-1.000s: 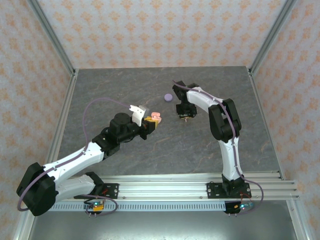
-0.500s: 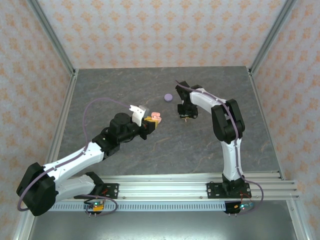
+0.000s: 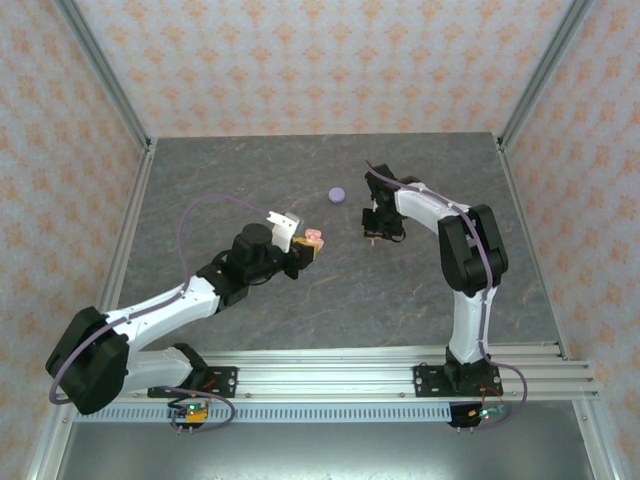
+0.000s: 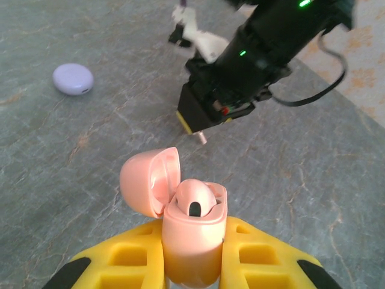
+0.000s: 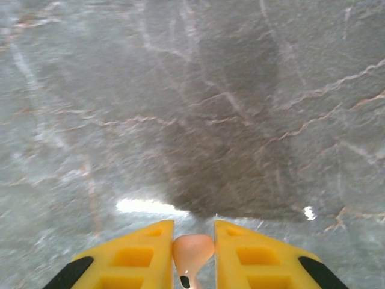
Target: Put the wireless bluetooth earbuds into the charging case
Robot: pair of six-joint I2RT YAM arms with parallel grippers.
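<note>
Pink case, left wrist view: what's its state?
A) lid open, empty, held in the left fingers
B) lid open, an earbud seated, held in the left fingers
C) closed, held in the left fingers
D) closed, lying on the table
B: the pink case sits clamped between the yellow left fingers, its lid flipped open and a pink earbud seated inside.

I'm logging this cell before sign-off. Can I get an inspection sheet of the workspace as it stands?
Surface: grey marbled table.
Job's things: pink case, lid open, with seated earbud; purple case shut, on table.
Clutter: nothing seen.
Grippers: left gripper shut on pink case; right gripper shut on second earbud.
Cables: purple cable looping above left arm.
Surroundings: patterned walls, metal frame.
</note>
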